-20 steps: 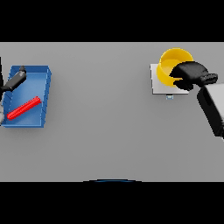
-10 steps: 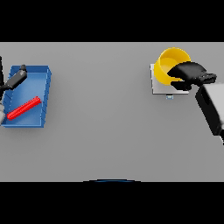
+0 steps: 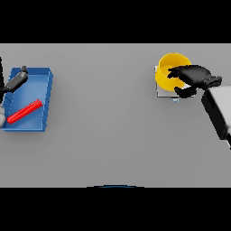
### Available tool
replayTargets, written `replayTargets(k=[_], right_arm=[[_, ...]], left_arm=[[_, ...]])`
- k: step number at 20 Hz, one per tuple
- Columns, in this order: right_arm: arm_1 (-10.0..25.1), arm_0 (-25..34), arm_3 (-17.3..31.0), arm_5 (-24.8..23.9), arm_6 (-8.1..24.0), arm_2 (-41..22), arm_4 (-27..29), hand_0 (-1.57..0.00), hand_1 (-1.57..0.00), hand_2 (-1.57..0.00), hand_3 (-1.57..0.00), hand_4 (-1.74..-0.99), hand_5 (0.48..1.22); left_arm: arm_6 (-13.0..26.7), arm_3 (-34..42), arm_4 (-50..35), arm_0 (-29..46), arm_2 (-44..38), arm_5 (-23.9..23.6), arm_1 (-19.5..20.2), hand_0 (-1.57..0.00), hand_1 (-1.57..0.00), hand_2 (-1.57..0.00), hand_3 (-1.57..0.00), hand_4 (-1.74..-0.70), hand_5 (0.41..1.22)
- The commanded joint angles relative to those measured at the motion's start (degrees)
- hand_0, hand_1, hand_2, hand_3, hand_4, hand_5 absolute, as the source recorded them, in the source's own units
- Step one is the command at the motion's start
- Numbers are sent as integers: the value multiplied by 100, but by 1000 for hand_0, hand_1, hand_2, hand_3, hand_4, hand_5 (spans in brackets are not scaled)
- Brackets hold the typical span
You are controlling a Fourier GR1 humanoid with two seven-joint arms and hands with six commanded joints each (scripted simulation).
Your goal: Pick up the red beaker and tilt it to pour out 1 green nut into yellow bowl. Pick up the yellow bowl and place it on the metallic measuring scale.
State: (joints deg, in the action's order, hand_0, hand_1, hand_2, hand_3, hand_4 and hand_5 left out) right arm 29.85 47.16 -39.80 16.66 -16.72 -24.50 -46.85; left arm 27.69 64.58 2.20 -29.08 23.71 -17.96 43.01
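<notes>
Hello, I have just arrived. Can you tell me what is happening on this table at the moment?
The robot's right hand is curled over the rim of the yellow bowl, which sits on the metallic scale at the table's far right. On the left, the red beaker lies on its side in a blue tray. The left hand shows over that tray's far corner, holding nothing.

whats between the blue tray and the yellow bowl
Nothing: in the head view the stretch of grey table between the blue tray and the yellow bowl is bare.
</notes>
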Motion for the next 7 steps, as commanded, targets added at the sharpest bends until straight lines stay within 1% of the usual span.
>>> replayTargets(k=[1, 3, 4, 6, 7], right_arm=[[-48, 1, 27, -24, 51, -9, -13, -84, -75, -99, -296, -1530, 809], [-28, 50, 93, 33, 104, 47, 27, -54, -48, -63, -244, -1518, 786], [-57, 88, 115, 63, 216, 55, 23, -43, -38, -50, -219, -1509, 774], [-42, 89, 160, 139, 259, 60, 31, -27, -24, -32, -169, -1491, 752], [-36, 47, 93, 197, 276, 69, 66, -21, -19, -25, -146, -1478, 738]], left_arm=[[33, -31, 24, -24, 15, -11, -15, 1, 1, 1, 1, -726, 665], [32, -101, 45, -66, 34, -6, -53, 1, 1, 1, 1, -723, 664], [35, -111, 53, -70, 35, -6, -43, 1, 1, 1, 1, -722, 664], [-1, -49, 60, -65, 29, 13, 11, 1, 1, 1, 1, -722, 665], [-57, -51, 15, -12, 11, 46, 23, 1, 1, 1, 1, -726, 665]])
